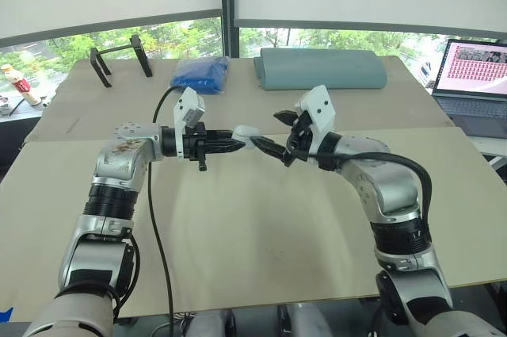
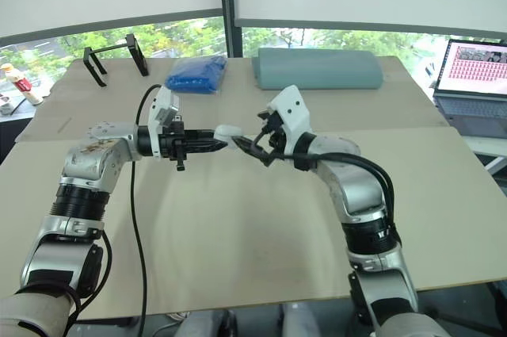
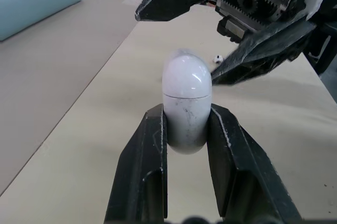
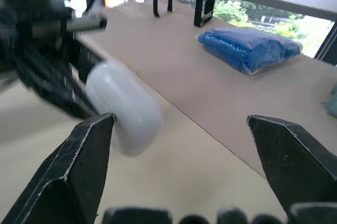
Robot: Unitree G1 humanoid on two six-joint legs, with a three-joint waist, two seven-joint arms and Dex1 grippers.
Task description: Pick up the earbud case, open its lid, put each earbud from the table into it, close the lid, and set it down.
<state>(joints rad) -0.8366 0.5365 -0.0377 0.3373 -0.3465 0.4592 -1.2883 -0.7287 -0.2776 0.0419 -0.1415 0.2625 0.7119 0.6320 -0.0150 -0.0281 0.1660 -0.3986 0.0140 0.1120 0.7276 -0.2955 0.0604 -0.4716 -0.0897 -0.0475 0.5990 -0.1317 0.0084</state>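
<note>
My left gripper [image 1: 238, 145] is shut on the lower half of the white earbud case [image 1: 245, 133], holding it in the air above the middle of the table. The case [image 3: 186, 97] stands lid end out between the black fingers, and its lid looks closed. From the right, my right gripper [image 1: 269, 131] is open, with one finger above and one finger just beside the case's [image 4: 124, 105] lid end. A small white earbud [image 3: 216, 58] lies on the table beyond the case, below the right gripper.
A blue bag [image 1: 200, 74] and a grey-green cushion [image 1: 321, 67] lie at the back of the table [image 1: 261, 234]. A black stand [image 1: 119, 55] is at the back left. A laptop [image 1: 479, 75] sits off to the right. A black cable [image 1: 158, 218] hangs from the left arm.
</note>
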